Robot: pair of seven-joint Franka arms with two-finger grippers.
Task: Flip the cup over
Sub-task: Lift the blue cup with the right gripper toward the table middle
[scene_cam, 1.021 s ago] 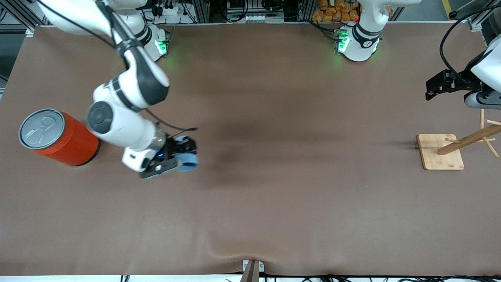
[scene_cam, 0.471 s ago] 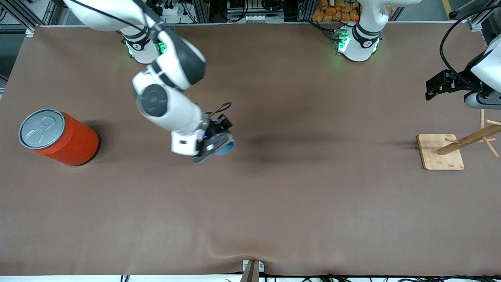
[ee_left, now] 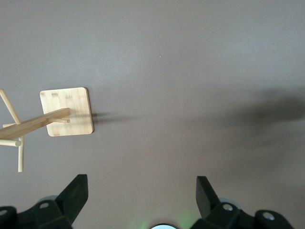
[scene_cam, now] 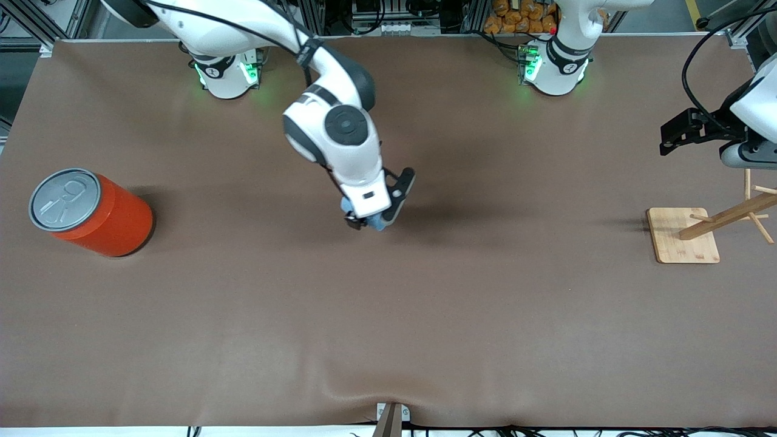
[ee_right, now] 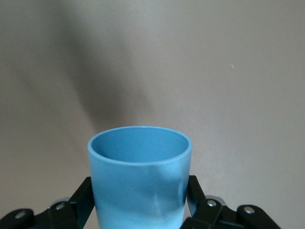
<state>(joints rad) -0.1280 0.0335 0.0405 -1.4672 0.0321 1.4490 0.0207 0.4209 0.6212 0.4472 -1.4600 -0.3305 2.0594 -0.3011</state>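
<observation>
The small light-blue cup (ee_right: 140, 176) sits between the fingers of my right gripper (ee_right: 138, 191), which is shut on its sides. Its open mouth points sideways, and the darker blue inside shows at the rim. In the front view the right gripper (scene_cam: 370, 221) hangs over the middle of the table, with only slivers of the cup (scene_cam: 380, 225) showing under the hand. My left gripper (scene_cam: 674, 138) waits at the left arm's end of the table. It is open with nothing between its fingers (ee_left: 78, 186).
A large orange-red can (scene_cam: 91, 212) with a grey lid stands at the right arm's end of the table. A wooden peg rack on a square base (scene_cam: 683, 235) stands at the left arm's end, below the left gripper; the rack base (ee_left: 66, 112) also shows in the left wrist view.
The right arm has carried the cup from beside the orange can toward the middle of the table, turning its wrist on the way. The left arm has not moved.
</observation>
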